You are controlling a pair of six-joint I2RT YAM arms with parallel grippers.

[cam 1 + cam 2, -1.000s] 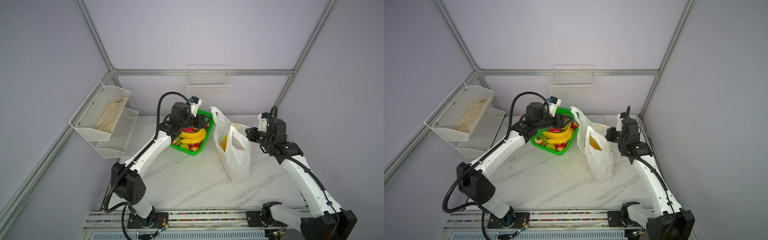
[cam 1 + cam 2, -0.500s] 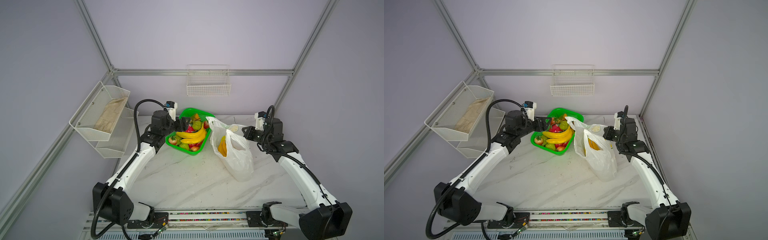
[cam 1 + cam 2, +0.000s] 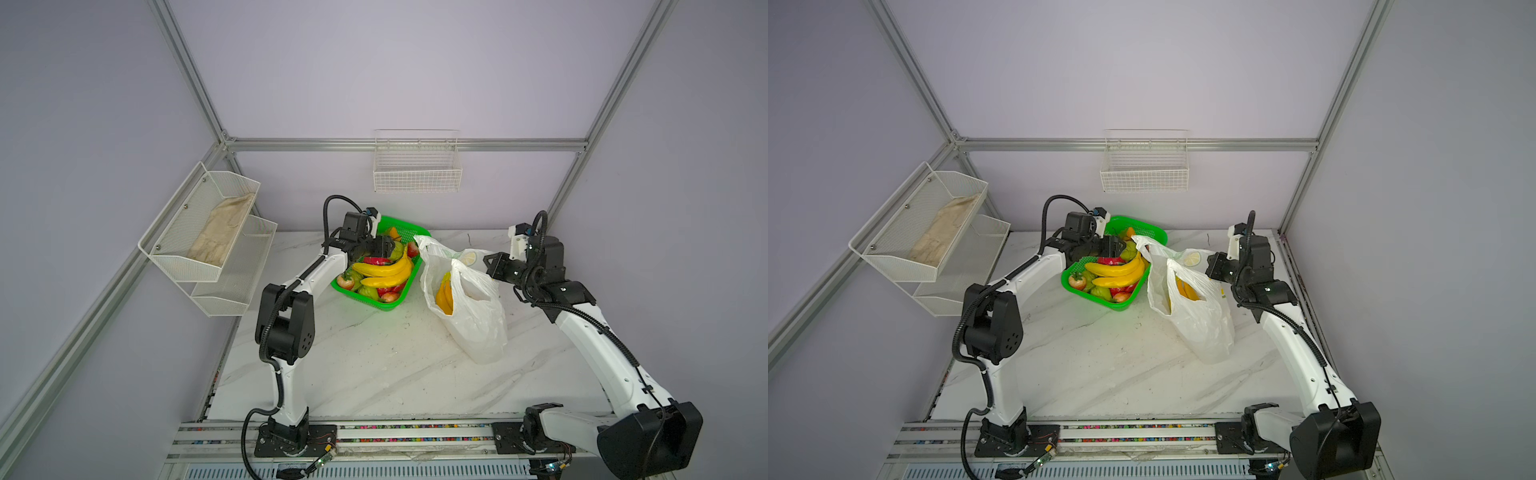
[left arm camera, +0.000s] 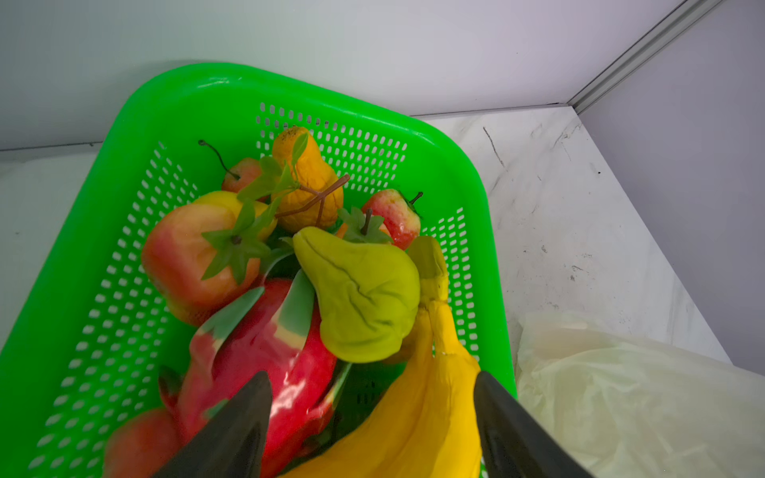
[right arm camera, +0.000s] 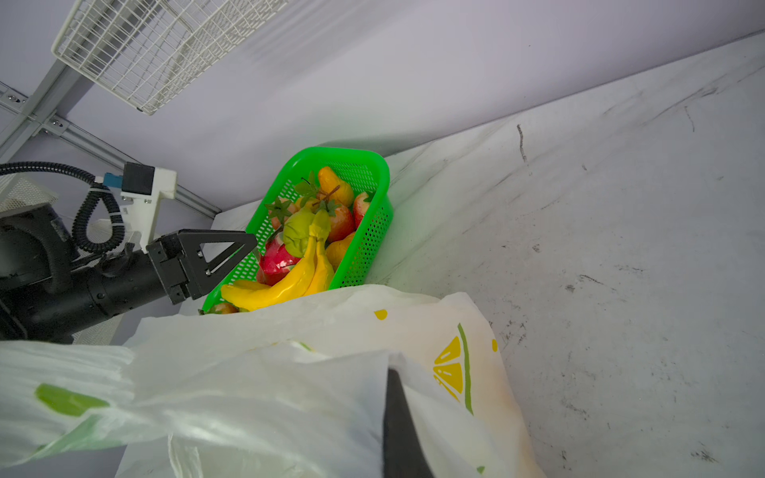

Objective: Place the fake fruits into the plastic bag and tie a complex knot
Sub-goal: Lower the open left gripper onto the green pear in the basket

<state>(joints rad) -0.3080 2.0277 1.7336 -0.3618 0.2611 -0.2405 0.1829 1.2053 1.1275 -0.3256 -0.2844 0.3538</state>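
In both top views a bright green mesh plastic basket (image 3: 376, 305) (image 3: 1113, 305) stands at the back of the white marble table (image 3: 374, 374). It is heaped with glossy fake fruits (image 3: 1100, 286), and a yellow banana bunch (image 3: 384, 270) (image 3: 1115, 270) lies on top. The left gripper (image 3: 384, 247) (image 3: 1113, 245) hangs over the basket's far half. Just beside the basket, on the right arm's side, stands the thin translucent white plastic bag (image 3: 478, 324) (image 3: 1200, 328). Its mouth is open and yellow bananas (image 3: 444, 293) (image 3: 1185, 289) lie inside. The right gripper (image 3: 490, 266) (image 3: 1210, 266) meets the bag's rim on the side away from the basket.

In the left wrist view the left gripper (image 4: 372, 374) is released: its black fingers (image 4: 232, 434) stand wide apart and grasp nothing. Under the gap lie the banana bunch (image 4: 426, 409) and a pink dragon fruit (image 4: 265, 347). Deeper in the basket (image 4: 232, 82) sit a green pear (image 4: 360, 298) and a red-yellow apple (image 4: 186, 256). The bag (image 4: 621, 393) shows just outside the basket's rim.

In the right wrist view one black finger (image 5: 397, 422) of the right gripper is buried in the bag's (image 5: 289, 372) plastic, beside a printed yellow lemon slice (image 5: 451, 368). The gripper is clenched on the film, and its other finger is hidden. Beyond the bag stands the basket (image 5: 372, 231), with the left gripper (image 5: 244, 240) at its edge.
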